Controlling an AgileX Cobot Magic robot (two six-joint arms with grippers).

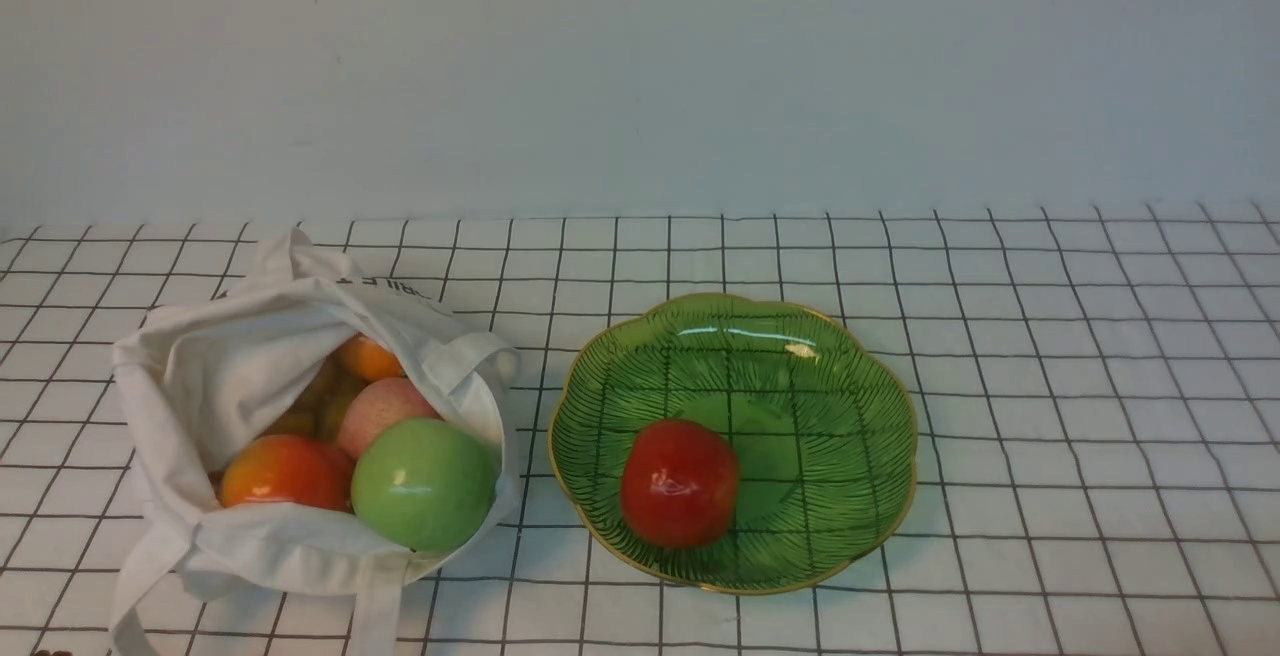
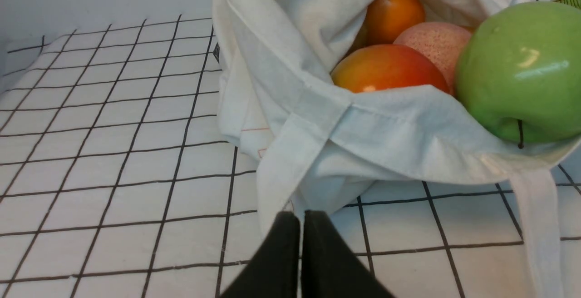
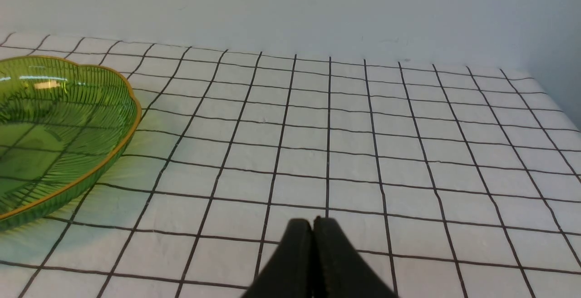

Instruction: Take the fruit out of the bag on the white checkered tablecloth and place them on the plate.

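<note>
The off-white bag (image 1: 210, 376) lies open on the white checkered tablecloth (image 1: 1050, 336) at the left. In it sit a green apple (image 1: 424, 483), a red-orange fruit (image 1: 285, 472), a pinkish peach (image 1: 380, 408) and a small orange (image 1: 366, 357). A red apple (image 1: 679, 483) rests in the green plate (image 1: 830, 416). Neither gripper shows in the front view. My left gripper (image 2: 302, 218) is shut and empty, just short of the bag (image 2: 317, 121). My right gripper (image 3: 312, 223) is shut and empty over bare cloth, to the right of the plate (image 3: 68, 121).
A plain pale wall rises behind the table's far edge (image 1: 640, 214). The bag's strap handles (image 1: 375, 606) trail toward the near edge. In the right wrist view the cloth's right edge (image 3: 544, 89) shows.
</note>
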